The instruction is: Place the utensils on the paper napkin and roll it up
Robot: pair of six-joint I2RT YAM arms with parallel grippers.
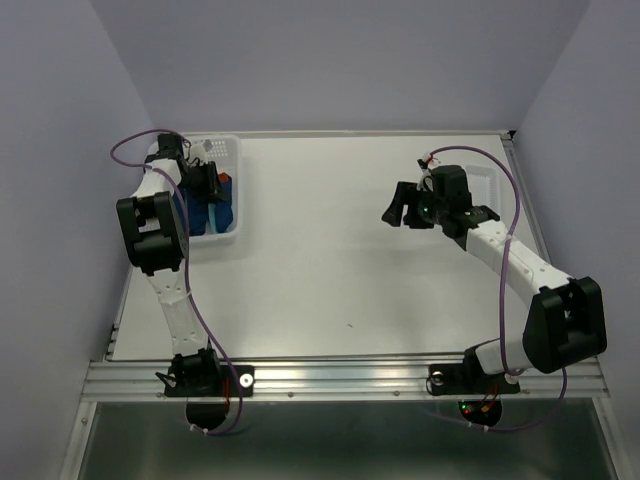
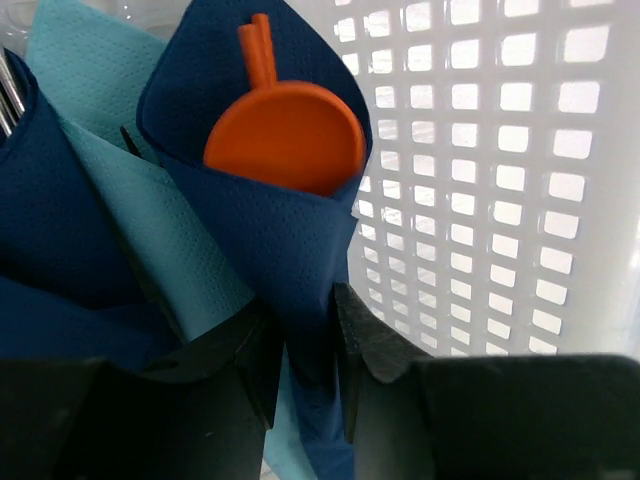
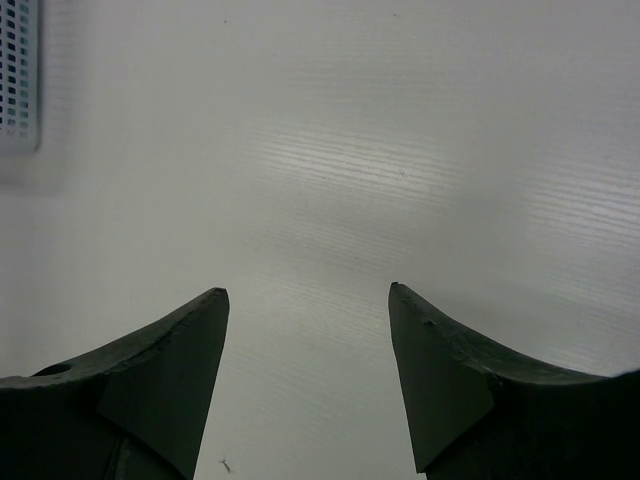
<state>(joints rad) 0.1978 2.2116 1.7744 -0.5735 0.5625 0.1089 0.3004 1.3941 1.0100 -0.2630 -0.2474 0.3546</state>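
Left wrist view: the dark navy blue paper napkin [image 2: 270, 240] stands rolled into a cone around an orange round-headed plastic utensil [image 2: 290, 135]. It sits inside the white slotted plastic basket [image 2: 480, 200], at the far left of the table. I read the left gripper [image 2: 303, 320] as loosening around the cone's lower end, one finger against each side. A light blue paper napkin [image 2: 150, 220] and a second navy fold [image 2: 50, 210] lie just beside it. The right gripper [image 3: 308, 300] hangs released above the white table [image 3: 400, 150], well apart from the basket.
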